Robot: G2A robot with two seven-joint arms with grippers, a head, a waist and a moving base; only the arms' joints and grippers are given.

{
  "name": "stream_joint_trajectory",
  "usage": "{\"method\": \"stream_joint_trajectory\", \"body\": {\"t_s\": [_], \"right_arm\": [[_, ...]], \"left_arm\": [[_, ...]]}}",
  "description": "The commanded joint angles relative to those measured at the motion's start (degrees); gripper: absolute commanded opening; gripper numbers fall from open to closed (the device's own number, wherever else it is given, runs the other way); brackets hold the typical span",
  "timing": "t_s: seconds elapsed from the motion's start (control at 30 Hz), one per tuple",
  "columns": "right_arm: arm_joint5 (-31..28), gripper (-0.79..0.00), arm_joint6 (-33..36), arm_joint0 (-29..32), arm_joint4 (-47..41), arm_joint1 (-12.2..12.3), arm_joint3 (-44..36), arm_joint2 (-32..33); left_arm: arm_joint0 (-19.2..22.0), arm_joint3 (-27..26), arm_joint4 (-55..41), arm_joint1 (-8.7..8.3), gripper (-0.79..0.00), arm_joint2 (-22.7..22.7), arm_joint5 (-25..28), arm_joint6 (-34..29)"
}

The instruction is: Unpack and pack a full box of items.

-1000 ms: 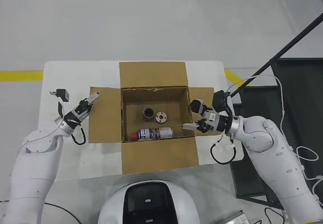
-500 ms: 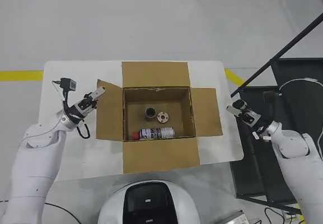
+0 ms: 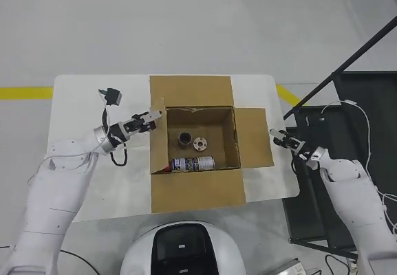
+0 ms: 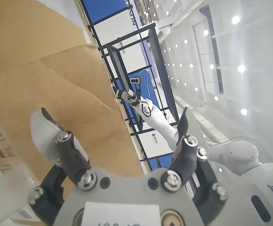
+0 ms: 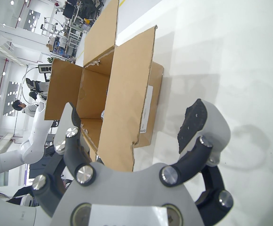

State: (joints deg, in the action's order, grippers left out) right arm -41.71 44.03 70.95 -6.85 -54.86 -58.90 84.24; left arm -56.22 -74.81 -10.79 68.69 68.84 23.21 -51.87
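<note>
My left gripper (image 3: 153,118) is at the cardboard box's (image 3: 234,148) left flap (image 3: 158,137), which stands upright and screens that side of the box. Its fingers are spread wide and the flap lies close against one finger (image 4: 44,128). My right gripper (image 3: 279,137) is just off the outer edge of the box's right flap (image 3: 254,137), jaws wide apart and holding nothing. A black metal rack (image 3: 349,103) stands beyond it, further from the box. The box sits mid-table (image 3: 95,96). It has four flaps, three of them spread outward. Inside lie three items: one spray can (image 3: 192,163) on its side by the near wall, one dark cylinder (image 3: 182,139) and one round disc (image 3: 199,144).
</note>
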Motion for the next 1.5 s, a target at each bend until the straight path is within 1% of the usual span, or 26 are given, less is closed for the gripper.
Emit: {"method": "stream_joint_trajectory", "body": {"t_s": [0.0, 0.13, 0.2, 0.27, 0.4, 0.53, 0.63, 0.73, 0.9, 1.03, 1.13, 1.27, 1.37, 1.47], "right_arm": [[-1.1, 0.0, 1.7, -0.4, -1.9, -0.1, 0.7, -0.7], [-4.2, 0.0, 9.7, -0.8, -10.4, -0.3, 0.2, -2.0], [-5.4, 0.0, 13.2, -0.6, -16.0, -0.3, -0.9, -2.1], [-3.8, 0.0, 14.7, 0.2, -20.5, 0.0, -4.7, -2.6], [-1.7, 0.0, 16.9, 2.4, -25.7, 1.1, -13.0, -2.6], [0.9, 0.0, 19.5, 2.8, -28.7, 1.8, -19.4, -4.5], [1.7, 0.0, 20.3, 1.1, -26.8, 2.0, -20.9, -7.2], [2.2, 0.0, 20.8, -1.5, -24.4, 1.8, -21.5, -11.7], [0.4, 0.0, 18.9, -6.9, -14.3, 0.8, -16.9, -18.3], [-1.1, 0.0, 14.5, -9.4, -6.2, -0.2, -14.8, -21.2], [-0.4, 0.0, 11.4, -10.0, -0.2, -0.5, -15.2, -22.3], [0.6, 0.0, 8.2, -9.7, 5.3, -0.7, -17.3, -22.9], [-0.3, 0.0, 6.6, -8.7, 5.2, -0.5, -19.7, -21.9], [-2.5, 0.0, 7.2, -6.4, 0.7, 0.2, -22.3, -19.5]], "left_arm": [[0.7, 0.7, 0.8, 0.2, 0.0, -1.3, -0.3, 0.0], [1.8, 2.1, 2.1, 0.58, 0.0, -3.4, -0.6, 0.8], [2.3, 2.8, 4.9, 0.68, 0.0, -4.0, -0.2, 2.8], [2.3, 3.1, 6.0, 0.84, 0.0, -4.7, 0.1, 4.2], [2.3, 3.4, 9.8, 0.8, 0.0, -5.2, 0.4, 6.6], [1.9, 2.8, 15.4, 0.51, 0.0, -4.8, 0.5, 10.0], [1.1, 2.0, 17.6, 0.31, 0.0, -4.5, 0.4, 11.4], [0.3, 1.0, 17.8, 0.14, 0.0, -4.1, 0.3, 11.6], [-0.5, -0.2, 16.0, -0.08, 0.0, -3.5, 0.0, 10.5], [-0.6, 0.1, 15.4, -0.24, 0.0, -3.1, 0.1, 9.9], [-0.5, 0.6, 14.6, -0.29, 0.0, -2.9, 0.3, 9.6], [-0.6, 0.3, 13.2, -0.41, 0.0, -2.4, 1.0, 9.0], [-0.5, 0.1, 11.6, -0.58, 0.0, -1.6, 1.0, 8.4], [0.5, 0.3, 10.2, -0.76, 0.0, -0.2, 0.8, 8.5]]}}
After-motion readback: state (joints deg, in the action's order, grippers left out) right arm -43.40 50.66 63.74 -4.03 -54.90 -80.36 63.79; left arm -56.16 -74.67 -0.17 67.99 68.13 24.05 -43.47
